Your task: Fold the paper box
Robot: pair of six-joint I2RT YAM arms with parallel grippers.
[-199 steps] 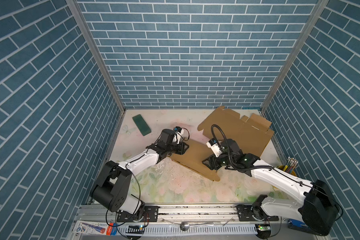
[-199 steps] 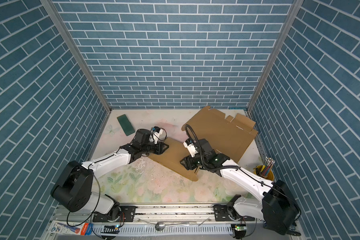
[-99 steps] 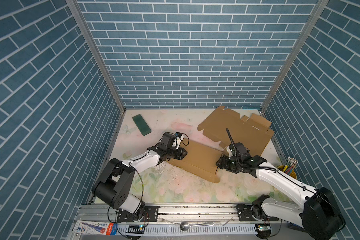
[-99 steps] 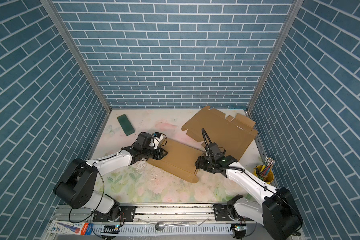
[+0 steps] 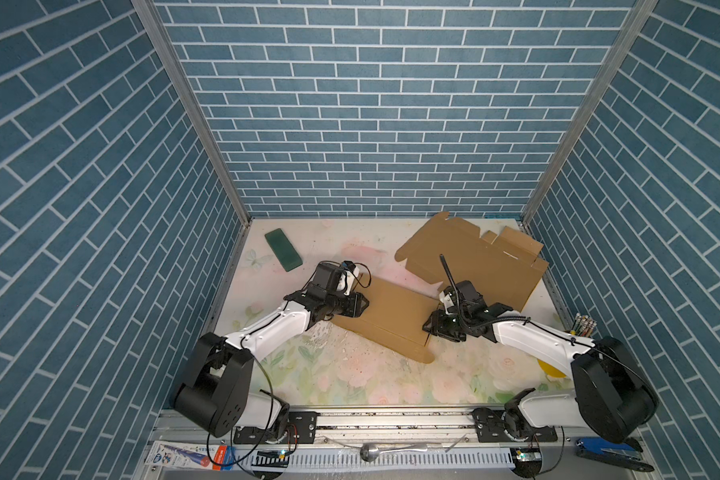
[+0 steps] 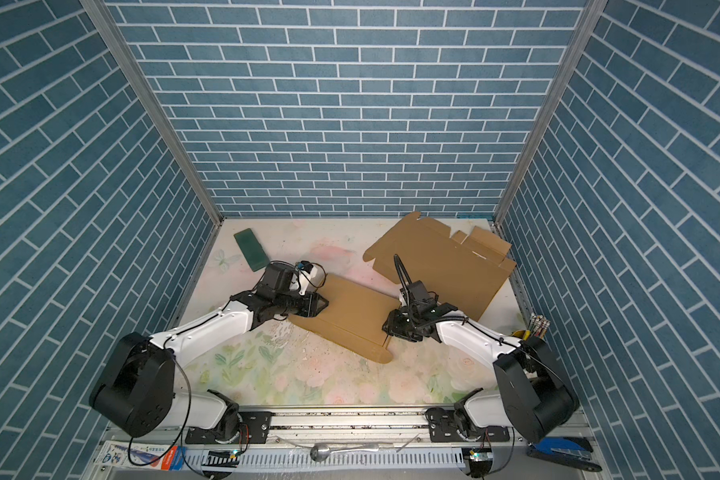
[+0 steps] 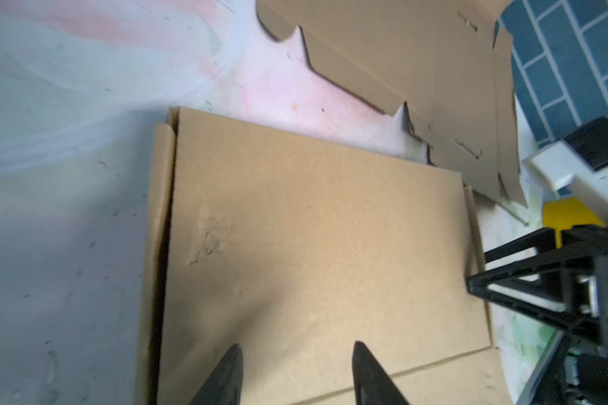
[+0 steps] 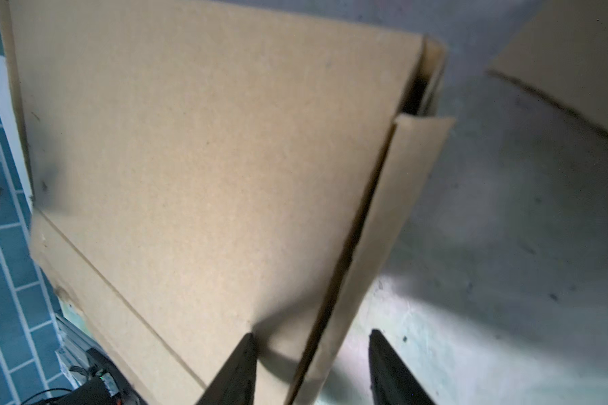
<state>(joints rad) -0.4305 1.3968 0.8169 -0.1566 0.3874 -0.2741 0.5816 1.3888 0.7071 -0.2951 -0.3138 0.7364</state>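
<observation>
Hidden: inside of the paper box (image 5: pixel 385 320), closed over by its top panel; box edges cut off by the frame in both wrist views; contact between fingertips and card not readable anywhere.
Paper box: mid-table between the two arms, lying flat and turned askew; plain brown card, matte and grainy, with a small crumpled dent (image 7: pixel 211 242) in the top panel and a loose side flap (image 8: pixel 397 210) standing off one short end.
Left gripper (image 7: pixel 295 350): black tapered fingers (image 7: pixel 230 368) spread apart over the box's edge, nothing between them.
Right gripper (image 8: pixel 311 338): jaws apart, straddling the side flap, one finger over the panel and one over the table; not pinched on it.
Flat blank (image 5: pixel 474 259): unfolded cardboard with notched tabs, at the right rear, partly behind the right arm.
Table (image 5: pixel 350 374): pale floral cover, scuffed and speckled.
Green block (image 5: pixel 283 249): dark slab, left rear, well apart from the box.
</observation>
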